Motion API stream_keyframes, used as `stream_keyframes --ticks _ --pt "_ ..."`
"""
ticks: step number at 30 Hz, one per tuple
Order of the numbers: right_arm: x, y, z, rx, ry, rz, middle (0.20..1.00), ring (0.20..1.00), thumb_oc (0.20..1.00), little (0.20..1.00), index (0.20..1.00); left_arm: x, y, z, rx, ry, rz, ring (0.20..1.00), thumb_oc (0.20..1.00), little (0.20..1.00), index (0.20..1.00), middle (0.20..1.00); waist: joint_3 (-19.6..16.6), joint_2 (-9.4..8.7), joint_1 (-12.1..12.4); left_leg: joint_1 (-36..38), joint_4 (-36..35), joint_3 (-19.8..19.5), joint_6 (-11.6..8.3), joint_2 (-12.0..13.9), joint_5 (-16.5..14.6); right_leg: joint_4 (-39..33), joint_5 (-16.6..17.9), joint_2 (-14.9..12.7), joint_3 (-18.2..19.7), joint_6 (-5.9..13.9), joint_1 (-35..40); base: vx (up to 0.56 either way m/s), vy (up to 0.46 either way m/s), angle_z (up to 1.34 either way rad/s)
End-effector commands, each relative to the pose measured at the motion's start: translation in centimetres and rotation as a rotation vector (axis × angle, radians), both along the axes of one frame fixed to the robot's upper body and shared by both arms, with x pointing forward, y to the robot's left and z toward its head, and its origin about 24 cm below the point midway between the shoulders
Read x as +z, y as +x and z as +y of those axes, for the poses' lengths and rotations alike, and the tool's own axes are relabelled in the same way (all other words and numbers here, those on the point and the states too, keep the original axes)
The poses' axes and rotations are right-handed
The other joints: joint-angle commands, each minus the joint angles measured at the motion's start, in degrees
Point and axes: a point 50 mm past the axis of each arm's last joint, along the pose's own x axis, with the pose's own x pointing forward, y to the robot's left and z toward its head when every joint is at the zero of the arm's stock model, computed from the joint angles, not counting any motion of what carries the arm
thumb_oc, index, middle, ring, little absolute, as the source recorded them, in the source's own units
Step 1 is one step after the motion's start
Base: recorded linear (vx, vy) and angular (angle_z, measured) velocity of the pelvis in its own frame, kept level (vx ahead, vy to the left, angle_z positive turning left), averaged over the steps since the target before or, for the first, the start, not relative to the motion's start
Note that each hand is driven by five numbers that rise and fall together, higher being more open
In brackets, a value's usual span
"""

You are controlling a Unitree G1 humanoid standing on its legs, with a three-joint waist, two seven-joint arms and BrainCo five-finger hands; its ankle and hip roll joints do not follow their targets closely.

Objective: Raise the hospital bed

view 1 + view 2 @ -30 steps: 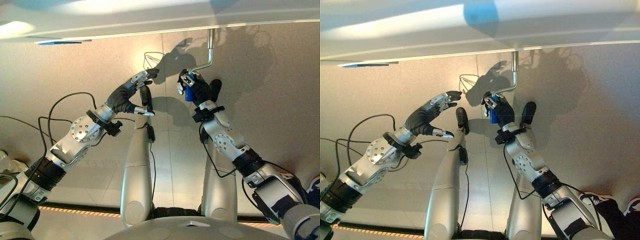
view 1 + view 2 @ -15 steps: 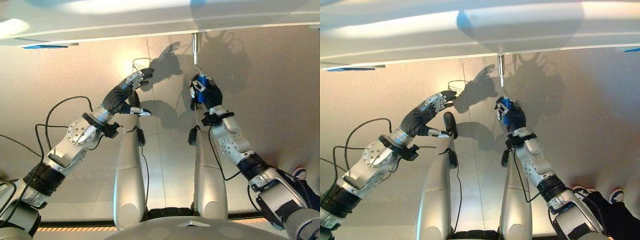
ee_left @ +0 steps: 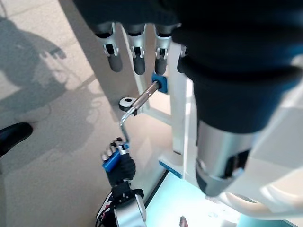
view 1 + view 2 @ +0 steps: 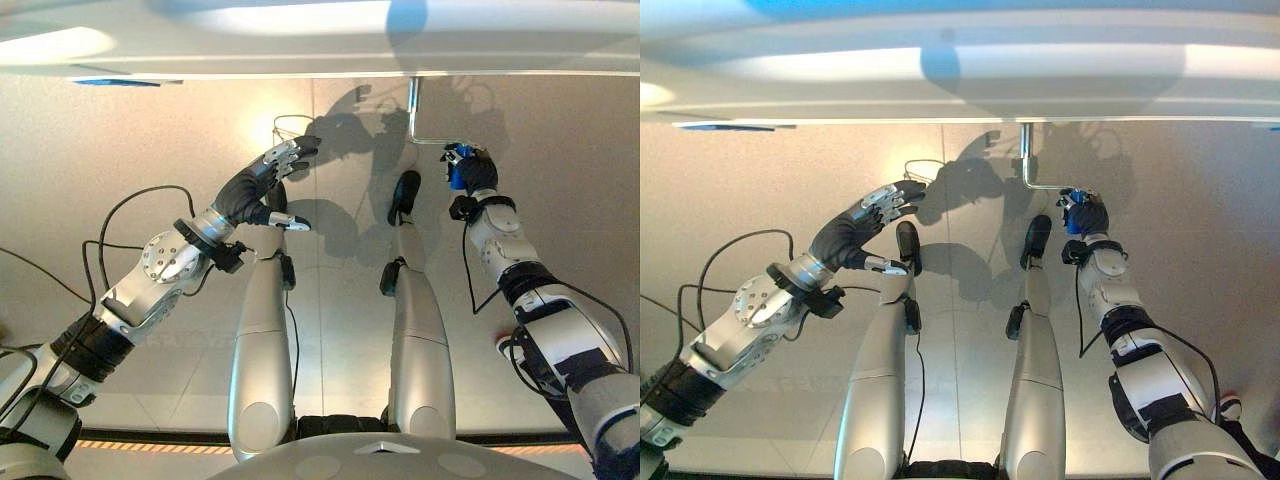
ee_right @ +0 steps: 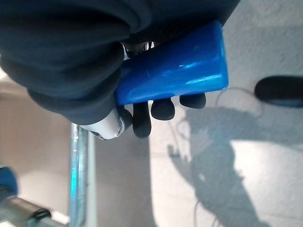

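Under the bed edge (image 4: 300, 60) at one o'clock, our right hand (image 4: 470, 170) clamps the crank's blue grip (image 5: 173, 66); left hand (image 4: 262, 180) hovers open. We judge cranking underway; next, letting go of the grip.

Open floor (image 4: 560, 200) surrounds the crank (image 4: 420, 120); the bed frame (image 4: 320, 40) closes off the far side.

no text, label or number — none — can be read.
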Motion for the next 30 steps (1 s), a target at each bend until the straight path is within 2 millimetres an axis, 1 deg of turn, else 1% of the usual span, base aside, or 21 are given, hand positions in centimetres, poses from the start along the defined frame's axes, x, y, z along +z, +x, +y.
stream_keyframes --ticks 1,3,5,6,10,11,13,14,15,16,18,19,20,21,22,23,24,25,26,29,30 --pt "3.4 -4.4 -13.6 -0.523 -0.147 0.111 0.2 0.2 0.2 0.2 0.2 -0.1 -1.3 -1.5 -0.096 -0.09 0.016 1.0 1.0 1.0 1.0 1.0 -1.0 6.11 -0.4 3.0 -4.3 -1.4 -1.4 0.9 2.9 8.1 -9.0 0.6 -3.0 3.77 1.7 0.0 -0.013 0.11" --pt "2.6 -4.1 -13.0 -0.481 -0.206 0.185 0.2 0.2 0.2 0.2 0.2 -0.1 -1.2 -1.9 -0.115 -0.1 0.018 1.0 1.0 1.0 1.0 1.0 -1.0 6.71 0.1 2.9 -4.3 -1.7 -1.39 0.8 3.0 8.1 -9.0 0.5 -3.2 3.73 1.9 0.0 -0.011 0.06" --pt "1.6 -3.5 -11.8 -0.409 -0.265 0.249 0.479 0.479 0.479 0.479 0.479 0.1 -1.1 -2.2 -0.135 -0.114 0.023 1.0 1.0 1.0 1.0 1.0 -1.0 7.14 0.7 2.9 -4.2 -2.0 -1.41 0.7 3.2 8.2 -9.1 0.4 -3.4 3.65 2.0 0.0 0.0 0.0" --pt "1.0 -2.7 -10.1 -0.329 -0.304 0.27 1.0 1.0 1.0 1.0 1.0 0.0 -1.0 -2.3 -0.141 -0.119 0.025 1.0 1.0 1.0 1.0 1.0 -1.0 7.17 0.9 3.2 -4.3 -2.1 -1.39 0.7 3.4 8.4 -9.2 0.4 -3.6 3.52 2.4 0.0 0.0 0.0" --pt "-0.3 -2.2 -8.1 -0.261 -0.311 0.278 1.0 1.0 1.0 1.0 1.0 -0.3 -1.0 -2.3 -0.122 -0.133 0.029 1.0 1.0 1.0 1.0 1.0 -1.0 7.02 1.0 3.6 -3.8 -2.3 -1.31 0.6 3.3 8.5 -9.3 0.5 -3.8 3.33 3.2 -0.01 0.008 0.03" --pt "-1.6 -2.2 -7.0 -0.223 -0.304 0.291 1.0 1.0 1.0 1.0 1.0 -0.9 -0.8 -2.3 -0.096 -0.145 0.046 1.0 1.0 1.0 1.0 1.0 -1.0 6.8 0.9 4.8 -4.0 -2.3 -1.3 0.5 3.4 8.4 -9.3 0.5 -4.0 3.35 4.5 0.0 0.0 0.0" --pt "-2.4 -2.4 -6.5 -0.204 -0.302 0.307 1.0 1.0 1.0 1.0 1.0 -1.4 -0.8 -2.2 -0.082 -0.136 0.057 1.0 1.0 1.0 1.0 1.0 -1.0 6.65 0.9 5.5 -4.2 -2.4 -1.3 0.5 3.5 8.2 -9.2 0.4 -4.2 3.35 5.3 -0.01 0.003 -0.02" --pt "-4.2 -3.0 -5.7 -0.173 -0.293 0.346 1.0 1.0 1.0 1.0 1.0 -2.6 -0.5 -2.0 -0.048 -0.105 0.084 1.0 1.0 1.0 1.0 1.0 -1.0 6.09 0.6 8.0 -4.9 -2.3 -1.28 0.5 3.6 7.5 -9.2 0.4 -4.4 3.43 7.8 -0.02 0.006 -0.04" --pt "-4.3 -3.1 -5.7 -0.174 -0.293 0.347 1.0 1.0 1.0 1.0 1.0 -2.7 -0.5 -2.0 -0.048 -0.105 0.085 1.0 1.0 1.0 1.0 1.0 -1.0 6.09 0.6 8.1 -5.0 -2.3 -1.28 0.5 3.6 7.5 -9.2 0.4 -4.5 3.43 8.0 0.0 0.0 0.0" --pt "-5.4 -3.6 -5.5 -0.16 -0.296 0.38 1.0 1.0 1.0 1.0 1.0 -3.4 -0.5 -1.8 -0.033 -0.097 0.109 1.0 1.0 1.0 1.0 1.0 -1.0 5.8 0.6 9.9 -5.5 -2.3 -1.24 0.4 3.6 7.0 -9.1 0.5 -4.6 3.42 9.8 0.0 0.0 0.0" --pt "-7.7 -5.1 -5.5 -0.149 -0.308 0.454 1.0 1.0 1.0 1.0 1.0 -5.4 -0.1 -1.4 0.014 -0.084 0.179 1.0 1.0 1.0 1.0 1.0 -1.0 5.36 0.2 13.0 -6.0 -2.3 -1.14 0.4 3.6 6.6 -9.1 0.2 -4.8 3.44 13.1 0.0 0.019 0.0" --pt "-10.1 -6.9 -5.5 -0.129 -0.337 0.538 1.0 1.0 1.0 1.0 1.0 -8.2 0.3 -0.6 0.083 -0.077 0.28 1.0 1.0 1.0 1.0 1.0 -1.0 4.74 -0.5 17.2 -7.2 -2.3 -1.07 0.2 3.5 5.3 -9.0 0.3 -5.0 3.45 17.4 0.01 0.034 0.02" --pt "-10.1 -7.0 -5.5 -0.129 -0.337 0.539 1.0 1.0 1.0 1.0 1.0 -8.2 0.3 -0.6 0.083 -0.077 0.281 1.0 1.0 1.0 1.0 1.0 -1.0 4.77 -0.5 17.3 -7.2 -2.3 -1.07 0.2 3.5 5.2 -9.0 0.3 -5.0 3.46 17.6 0.03 0.014 0.02" --pt "-12.6 -9.2 -5.6 -0.146 -0.305 0.622 1.0 1.0 1.0 1.0 1.0 -11.0 0.5 0.4 0.165 -0.082 0.387 1.0 1.0 1.0 1.0 1.0 -1.0 4.68 -0.8 21.4 -8.2 -2.4 -0.98 0.1 3.3 3.5 -8.9 0.3 -5.4 3.58 22.2 0.0 0.0 0.0" --pt "-12.6 -9.2 -5.6 -0.146 -0.305 0.623 1.0 1.0 1.0 1.0 1.0 -11.0 0.5 0.3 0.164 -0.082 0.387 1.0 1.0 1.0 1.0 1.0 -1.0 4.7 -0.8 21.5 -8.3 -2.4 -0.98 0.1 3.3 3.4 -8.8 0.3 -5.4 3.58 22.3 0.05 0.001 0.06" --pt "-14.3 -10.9 -5.5 -0.135 -0.304 0.684 1.0 1.0 1.0 1.0 1.0 -12.6 0.0 1.4 0.207 -0.006 0.419 1.0 1.0 1.0 1.0 1.0 -1.0 4.48 -1.1 25.3 -9.0 -2.4 -0.95 0.2 3.2 2.2 -8.7 0.3 -5.7 3.73 26.3 0.02 0.013 0.07" --pt "-14.3 -10.9 -5.5 -0.135 -0.304 0.682 1.0 1.0 1.0 1.0 1.0 -12.6 0.1 1.4 0.207 -0.006 0.417 1.0 1.0 1.0 1.0 1.0 -1.0 4.46 -1.1 25.1 -9.1 -2.4 -0.92 0.2 3.4 2.1 -8.5 0.3 -5.7 3.71 26.2 0.05 0.019 0.08" --pt "-15.2 -12.0 -5.6 -0.145 -0.292 0.719 1.0 1.0 1.0 1.0 1.0 -13.6 -0.1 2.2 0.241 0.041 0.442 1.0 1.0 1.0 1.0 1.0 -1.0 4.17 -1.3 27.6 -9.7 -2.2 -0.91 0.3 3.3 1.6 -8.6 0.4 -5.8 3.72 28.5 0.07 0.0 0.02" --pt "-16.7 -13.8 -5.7 -0.162 -0.267 0.775 1.0 1.0 1.0 1.0 1.0 -15.8 -0.7 3.0 0.294 0.062 0.532 1.0 1.0 1.0 1.0 1.0 -1.0 3.88 -1.3 31.8 -10.4 -2.2 -0.85 0.3 2.9 0.7 -8.7 0.6 -6.1 3.72 32.8 0.1 0.001 0.0" --pt "-17.5 -14.8 -5.4 -0.156 -0.26 0.805 1.0 1.0 1.0 1.0 1.0 -17.9 -1.3 3.8 0.369 0.067 0.606 1.0 1.0 1.0 1.0 1.0 -1.1 3.74 -1.6 35.2 -11.1 -2.2 -0.85 0.5 2.7 -0.3 -8.9 0.9 -6.2 3.62 36.3 0.06 -0.003 -0.04" --pt "-18.2 -15.6 -5.1 -0.129 -0.271 0.825 1.0 1.0 1.0 1.0 1.0 -19.2 -2.3 4.2 0.385 0.129 0.638 1.0 1.0 1.0 1.0 1.0 -3.9 3.6 -1.7 37.2 -12.1 -1.9 -0.86 0.7 2.7 -1.6 -9.0 1.2 -6.6 3.72 38.0 0.1 -0.002 0.04"
